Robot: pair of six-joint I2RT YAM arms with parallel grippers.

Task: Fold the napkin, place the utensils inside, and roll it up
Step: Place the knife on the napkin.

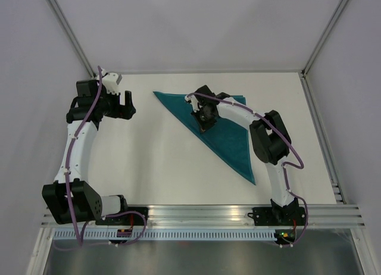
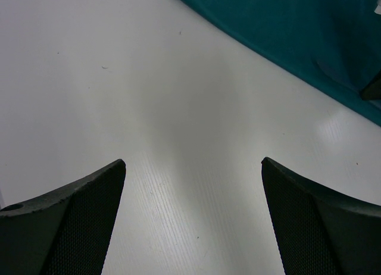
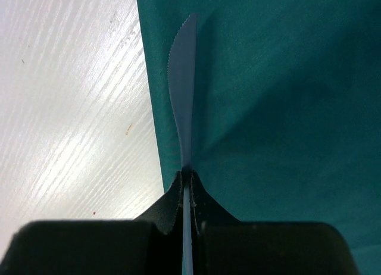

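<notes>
The teal napkin (image 1: 233, 143) lies folded into a triangle on the white table, right of centre. It also shows in the left wrist view (image 2: 297, 31) and the right wrist view (image 3: 286, 108). My right gripper (image 1: 205, 119) hovers over the napkin's upper part, near its long diagonal edge. In the right wrist view this gripper (image 3: 187, 174) is shut on a thin pale-blue serrated knife (image 3: 183, 90), whose blade points forward along that edge. My left gripper (image 1: 126, 103) is open and empty over bare table left of the napkin, its fingers spread wide (image 2: 193, 162).
The white table (image 1: 155, 162) is boxed in by pale walls at the back and sides. A metal rail (image 1: 202, 212) carrying both arm bases runs along the near edge. A dark piece of the right gripper (image 2: 372, 87) shows at the left wrist view's right border.
</notes>
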